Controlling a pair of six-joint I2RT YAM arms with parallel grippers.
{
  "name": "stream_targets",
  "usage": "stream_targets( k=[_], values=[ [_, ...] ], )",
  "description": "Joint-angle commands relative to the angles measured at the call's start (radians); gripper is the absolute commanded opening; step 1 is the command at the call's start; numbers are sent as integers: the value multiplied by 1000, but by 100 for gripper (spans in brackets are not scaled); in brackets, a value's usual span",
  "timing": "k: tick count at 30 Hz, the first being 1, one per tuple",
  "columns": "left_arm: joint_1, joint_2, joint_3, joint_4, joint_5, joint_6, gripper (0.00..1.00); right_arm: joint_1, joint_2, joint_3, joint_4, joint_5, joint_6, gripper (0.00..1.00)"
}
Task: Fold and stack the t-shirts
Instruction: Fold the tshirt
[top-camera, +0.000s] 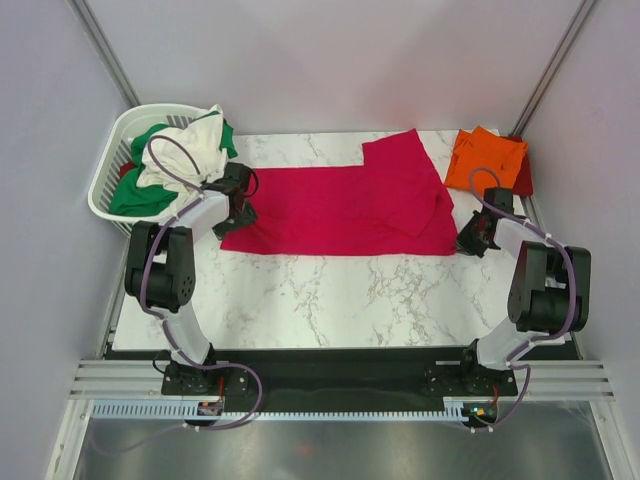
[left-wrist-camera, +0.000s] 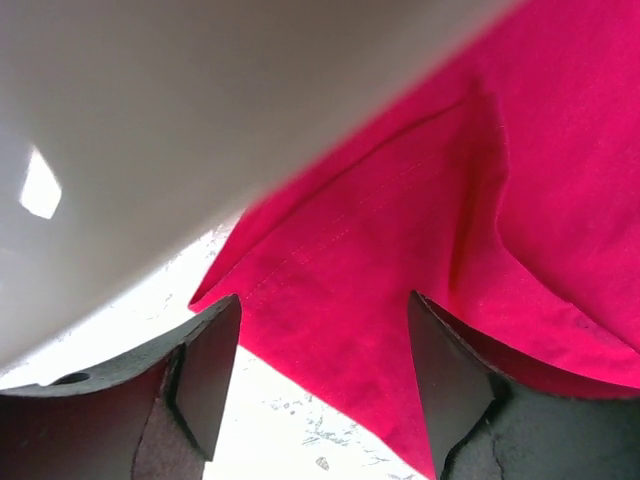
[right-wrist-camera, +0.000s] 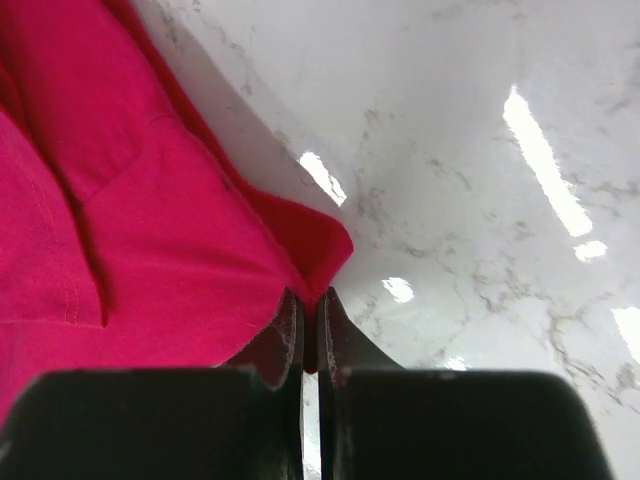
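R gripper (right-wrist-camera: 312, 305) pinched pink shirt (top-camera: 340, 205) corner nr right edge; L gripper (left-wrist-camera: 320, 315) fingers spread over left hem, needed firm bite before lifting both evenly.

Left hand (left-wrist-camera: 320, 375) spread wide — right hand (right-wrist-camera: 310, 335) pinched tight, both wrists low.

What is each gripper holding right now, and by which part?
The right gripper is shut on the crimson-pink shirt, pinching an edge at its right end. The left gripper is open, straddling the shirt's left corner, holding nothing.
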Motion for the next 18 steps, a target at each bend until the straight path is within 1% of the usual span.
stream_targets(
  k=[1, 2, 4, 5, 10, 12, 13, 14, 15, 16, 17, 18],
  values=[
    [-32, 22, -82, -95, 59, -19, 76, -21, -81, -9, -44, 111, -4, 0],
    [-41, 13, -91, -95, 53, -17, 77, -36, -116, -22, -61, 136, 2, 0],
    [-61, -10, -114, -93, 57, -14, 77, -110, -158, -49, -72, 126, -10, 0],
    [-67, -16, -122, -95, 60, -12, 77, -124, -190, -68, -75, 129, -13, 0],
    [-109, -57, -189, -89, 48, -26, 75, -147, -293, -131, -109, 211, 5, 0],
    [-121, -74, -217, -86, 62, -34, 74, -158, -299, -136, -108, 205, -4, 0],
    [-129, -82, -224, -84, 65, -34, 74, -158, -294, -136, -112, 193, -7, 2],
    [-136, -99, -232, -82, 69, -38, 74, -156, -285, -141, -112, 172, -8, 9],
    [-156, -108, -244, -81, 68, -43, 73, -158, -284, -144, -109, 143, -10, 28],
    [-164, -117, -247, -81, 65, -48, 72, -158, -282, -147, -108, 135, -10, 40],
    [-172, -134, -252, -81, 53, -55, 72, -158, -285, -156, -101, 127, -14, 48],
    [-184, -137, -257, -76, 48, -58, 70, -158, -290, -159, -91, 124, -16, 63]
  ],
)
